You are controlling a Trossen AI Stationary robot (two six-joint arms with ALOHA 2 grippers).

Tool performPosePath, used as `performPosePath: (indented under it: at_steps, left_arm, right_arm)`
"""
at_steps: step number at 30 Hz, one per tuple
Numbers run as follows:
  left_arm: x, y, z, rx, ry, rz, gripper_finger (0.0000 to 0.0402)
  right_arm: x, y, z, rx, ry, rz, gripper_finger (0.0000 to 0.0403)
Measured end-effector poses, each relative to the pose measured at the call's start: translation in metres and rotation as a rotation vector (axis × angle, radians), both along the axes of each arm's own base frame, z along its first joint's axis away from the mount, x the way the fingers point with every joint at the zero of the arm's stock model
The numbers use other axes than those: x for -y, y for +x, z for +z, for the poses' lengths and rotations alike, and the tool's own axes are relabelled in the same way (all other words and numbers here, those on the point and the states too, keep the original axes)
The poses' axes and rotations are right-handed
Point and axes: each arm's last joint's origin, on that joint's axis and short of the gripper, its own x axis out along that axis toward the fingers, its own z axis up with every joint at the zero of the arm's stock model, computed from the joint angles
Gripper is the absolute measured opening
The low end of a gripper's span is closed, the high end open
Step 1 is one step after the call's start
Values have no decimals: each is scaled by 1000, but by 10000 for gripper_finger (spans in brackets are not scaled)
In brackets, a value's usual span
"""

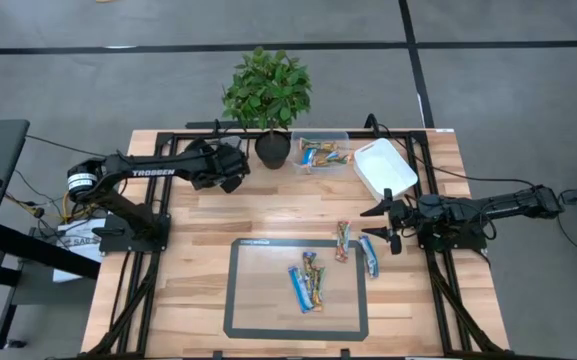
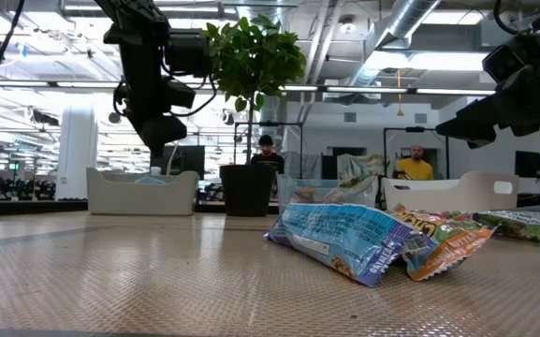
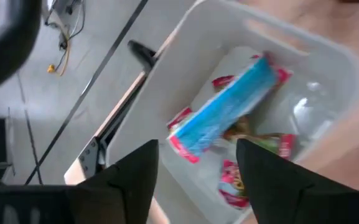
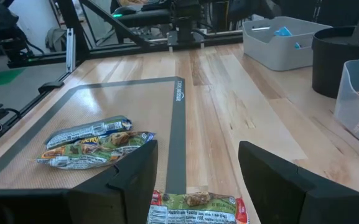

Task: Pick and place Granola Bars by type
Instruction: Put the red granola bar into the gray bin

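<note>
We see the left pincer (image 3: 195, 180) spread open above a white plastic tub (image 3: 328, 68) of blue-and-red wrapped bars (image 3: 229, 109), right pincer (image 4: 195, 180) open over the wooden surface (image 4: 241, 99).

Potted plant (image 1: 268, 95) stands between both tubs; centre boards bare.

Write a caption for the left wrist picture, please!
Open left gripper hovers above a white tub holding a blue bar atop red-wrapped bars.

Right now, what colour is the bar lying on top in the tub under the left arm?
Bright blue, with red wrapper ends; the left wrist view shows it best.
</note>
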Motion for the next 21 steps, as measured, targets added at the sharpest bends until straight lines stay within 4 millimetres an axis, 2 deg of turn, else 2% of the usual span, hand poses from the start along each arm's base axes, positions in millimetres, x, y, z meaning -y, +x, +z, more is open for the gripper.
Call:
performPosePath:
  at_steps: [5,10,16,19,21]
  left_arm:
    - [22,9,9,83,20,-92,215]
    - [60,15,25,198,16,-247,213]
    - [103,10,40,288,-21,-428,213]
    - [112,1,35,371,-60,-495,213]
    - [114,-9,22,431,-79,-537,213]
  right_arm:
    - [0,0,0,-1,0,0,219]
    - [0,0,0,0,0,0,219]
    - [0,0,0,0,0,0,219]
    - [0,0,0,0,0,0,219]
    - [0,0,0,0,0,0,219]
